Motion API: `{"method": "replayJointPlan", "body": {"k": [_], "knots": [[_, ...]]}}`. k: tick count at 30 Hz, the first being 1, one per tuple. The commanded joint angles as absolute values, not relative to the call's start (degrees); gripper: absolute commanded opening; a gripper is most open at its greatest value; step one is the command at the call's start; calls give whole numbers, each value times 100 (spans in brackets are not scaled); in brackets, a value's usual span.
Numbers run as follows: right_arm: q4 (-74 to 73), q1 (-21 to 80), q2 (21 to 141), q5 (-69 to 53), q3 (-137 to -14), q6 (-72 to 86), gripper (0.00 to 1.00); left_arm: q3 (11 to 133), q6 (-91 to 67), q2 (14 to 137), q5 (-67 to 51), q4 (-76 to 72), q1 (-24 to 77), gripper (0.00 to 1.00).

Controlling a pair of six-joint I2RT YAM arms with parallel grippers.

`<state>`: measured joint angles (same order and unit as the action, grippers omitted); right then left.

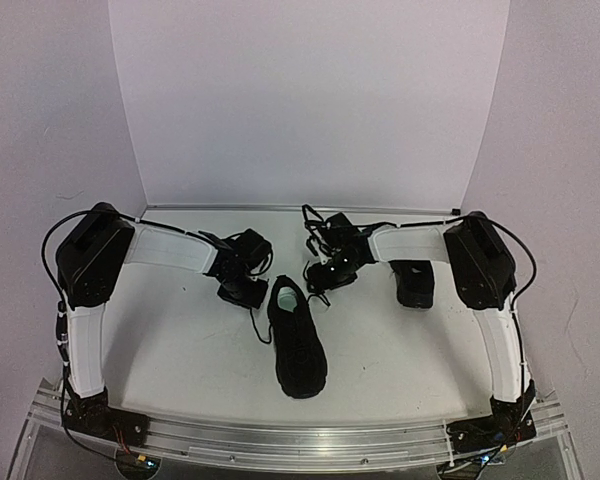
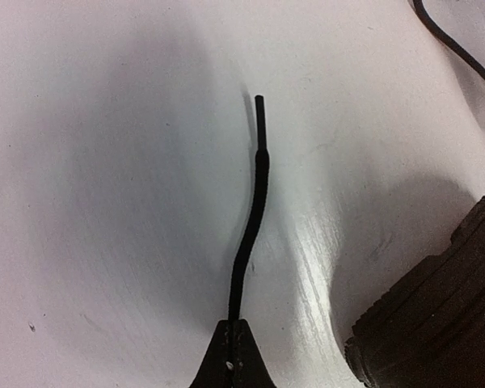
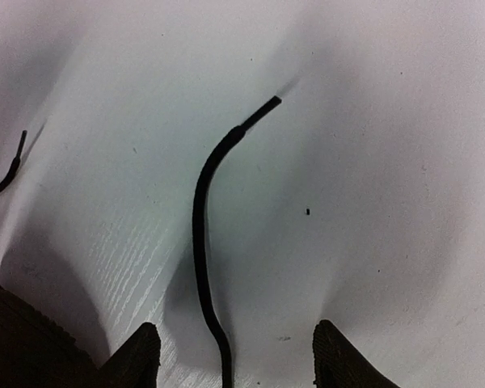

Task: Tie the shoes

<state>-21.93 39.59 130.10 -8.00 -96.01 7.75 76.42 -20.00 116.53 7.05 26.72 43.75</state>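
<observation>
Left gripper [image 2: 232, 333] is closed on a thin black lace [image 2: 250, 218], which rises from the pinched fingertips to a stiff tip over the white desk [image 2: 105, 202]. Right gripper [image 3: 236, 333] has its jaws apart; a second lace [image 3: 200, 210] runs between the fingers and touches neither. One matte black low shoe [image 1: 300, 352] lies at the middle of the desk, toe toward the near edge, with a pale green insole [image 1: 285, 297] showing in its opening. Both grippers sit at its heel end, one on each side. The other shoe [image 1: 414, 283] lies nearer the right edge, partly under the right arm [image 1: 400, 243].
</observation>
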Motion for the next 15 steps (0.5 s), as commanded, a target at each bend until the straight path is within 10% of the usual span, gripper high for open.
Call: {"method": "replayJointPlan", "body": {"k": [1,10,15], "knots": [[-2613,4127,13346,-258,-9992,417,56,7524,-2111,11375,663,2603,4333,0],[-2675,4290,13160,-228,-9093,672,0,7327,-2156,11149,253,2152,4300,0],[-2064,4285,12194,-733,-7945,1138,0,6940,-2270,10867,-432,1430,4311,0]]}}
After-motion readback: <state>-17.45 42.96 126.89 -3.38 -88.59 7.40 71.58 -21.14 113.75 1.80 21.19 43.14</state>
